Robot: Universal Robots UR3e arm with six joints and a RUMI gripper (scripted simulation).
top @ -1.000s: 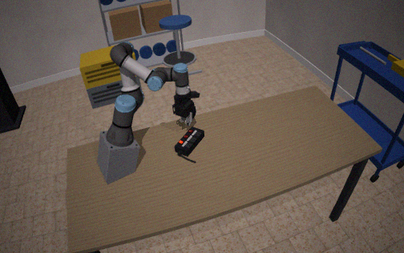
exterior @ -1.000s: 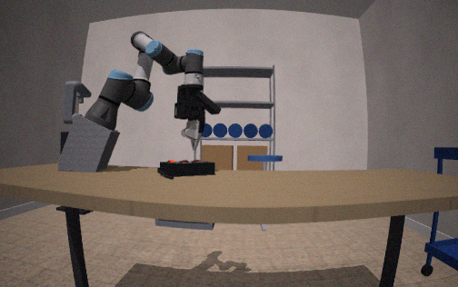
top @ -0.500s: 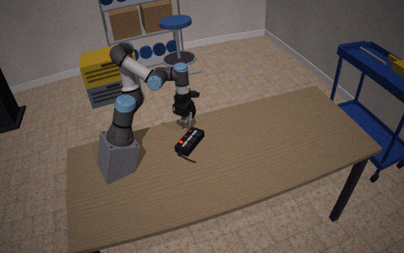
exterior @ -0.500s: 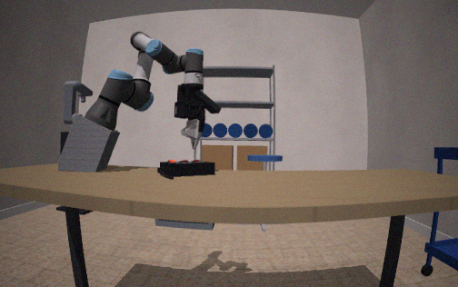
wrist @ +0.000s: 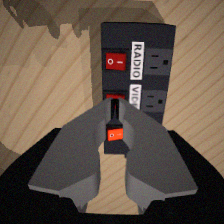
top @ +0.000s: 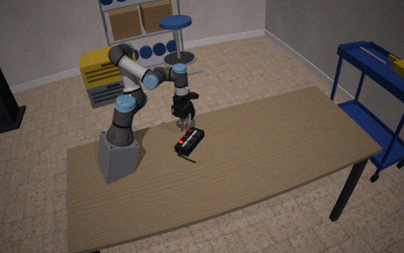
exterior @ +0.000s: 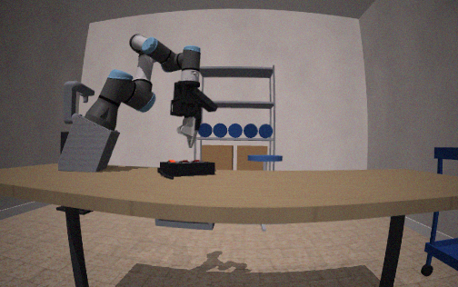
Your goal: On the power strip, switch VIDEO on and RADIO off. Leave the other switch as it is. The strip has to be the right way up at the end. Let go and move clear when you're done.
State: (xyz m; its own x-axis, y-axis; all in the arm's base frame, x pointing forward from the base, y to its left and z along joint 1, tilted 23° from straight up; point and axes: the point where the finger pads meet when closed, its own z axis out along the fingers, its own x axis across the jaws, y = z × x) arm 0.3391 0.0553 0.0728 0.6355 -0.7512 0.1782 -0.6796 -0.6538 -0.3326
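Note:
The black power strip (top: 189, 141) (exterior: 187, 168) (wrist: 155, 35) lies flat on the table (top: 260, 160) with its switches facing up. In the wrist view the red RADIO switch (wrist: 115, 62) is in full sight beside its label. The VIDEO switch (wrist: 115, 96) is mostly hidden behind my fingertips, and its label is cut off by a finger. The third red switch (wrist: 116, 134) shows through the slot between my fingers. My gripper (top: 185, 125) (exterior: 190, 141) (wrist: 115, 100) is shut and empty. It hangs a little above the strip, tips pointing down over the VIDEO switch.
The arm's grey base (top: 118, 158) stands on the table to the left of the strip. A blue cart (top: 373, 80) stands off the table's right end. A shelf with boxes (top: 136, 20), a blue stool (top: 176, 24) and a yellow cabinet (top: 98, 68) stand behind the table.

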